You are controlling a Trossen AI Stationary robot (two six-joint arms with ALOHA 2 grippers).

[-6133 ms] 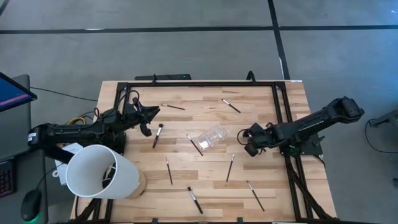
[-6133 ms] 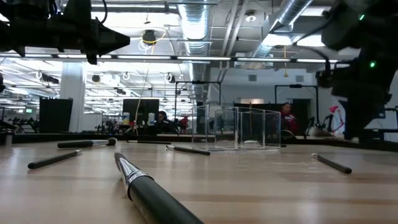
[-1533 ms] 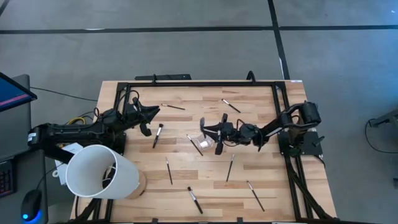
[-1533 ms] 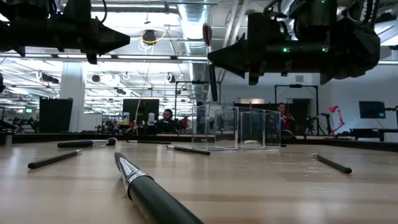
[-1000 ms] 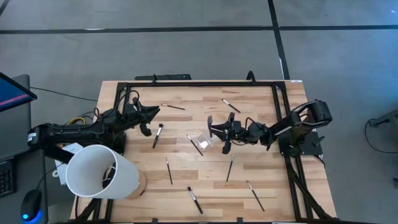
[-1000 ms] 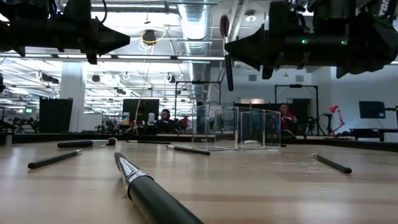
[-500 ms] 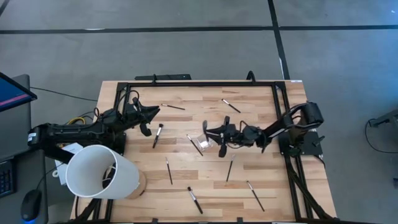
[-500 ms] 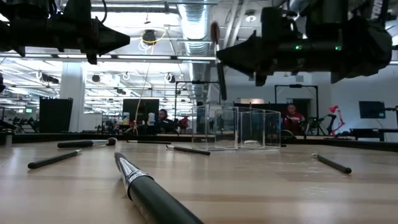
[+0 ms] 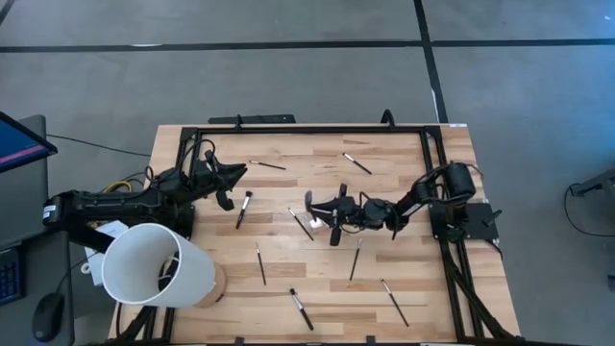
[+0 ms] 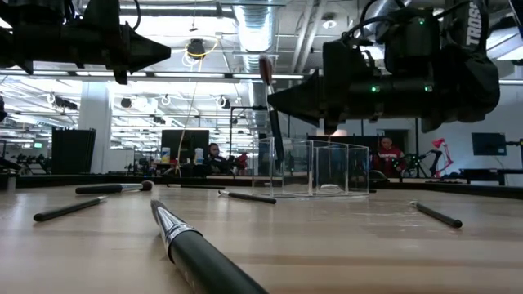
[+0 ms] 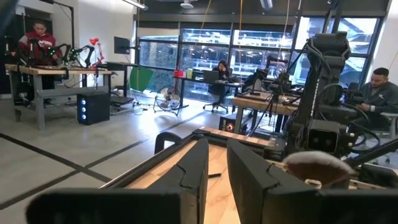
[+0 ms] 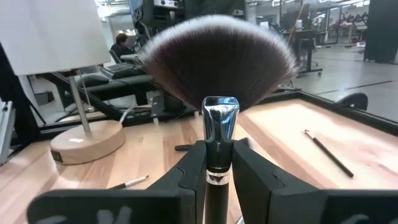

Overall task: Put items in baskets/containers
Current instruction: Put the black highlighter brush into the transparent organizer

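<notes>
The bench (image 9: pixel 404 154) is carrying everything, its pale wood slats running under a black frame. At its near-left corner a lamp with a white shade (image 9: pixel 154 264) is standing upright, the biggest thing on it.

The left arm is waiting along the left edge, its hand (image 9: pixel 229 183) hanging over the far-left part of the bench with the fingers (image 11: pixel 193 171) drawn close together, a narrow gap between them, grasping nothing.

The right arm is reaching in from the right edge toward the middle. Its hand (image 9: pixel 330 213) is hovering over the box (image 10: pixel 310 167), a small clear container sitting near the bench centre. The hand is clenching a fan brush (image 12: pixel 217 68) by the handle, just under the silver ferrule, with the wide dark bristles spreading beyond the fingers (image 12: pixel 189 174). In the low view the brush is hanging nearly upright at the left side of the box; whether its end is inside the box cannot be told.

Loose brushes are lying scattered around: one (image 9: pixel 244 209) beside the left hand, one (image 9: pixel 269 165) and one (image 9: pixel 356 162) near the far edge, one (image 9: pixel 301 223) just left of the box, and four (image 9: pixel 260 262) (image 9: pixel 302 308) (image 9: pixel 356 259) (image 9: pixel 394 302) toward the near edge.
</notes>
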